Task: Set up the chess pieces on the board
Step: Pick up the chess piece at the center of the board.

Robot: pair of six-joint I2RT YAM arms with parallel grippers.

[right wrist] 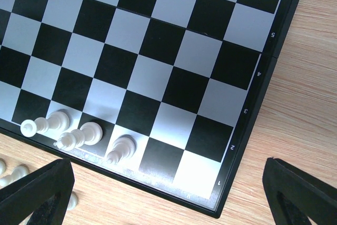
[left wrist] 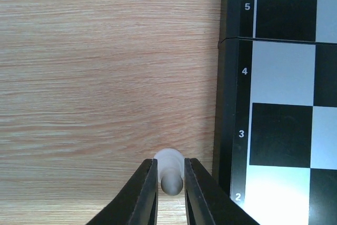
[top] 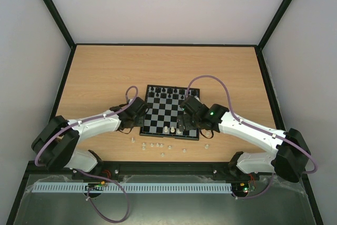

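Wood tabletop (left wrist: pixel 105 77), lower centre: pinches white pawn (left wrist: pixel 169 157) in narrowed left gripper (left wrist: pixel 171 175); holds right gripper (right wrist: pixel 168 193) wide, empty; next needs lift onto board (left wrist: pixel 234 104).

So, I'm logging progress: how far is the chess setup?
Done: black chess pieces line the far edge of the black-and-silver checked board, and three cream pieces stand at its near edge. In hand: the left gripper is pinching a cream piece beside the board's left border. Left: cream pieces lie loose on the wooden table; the right gripper is open, empty.
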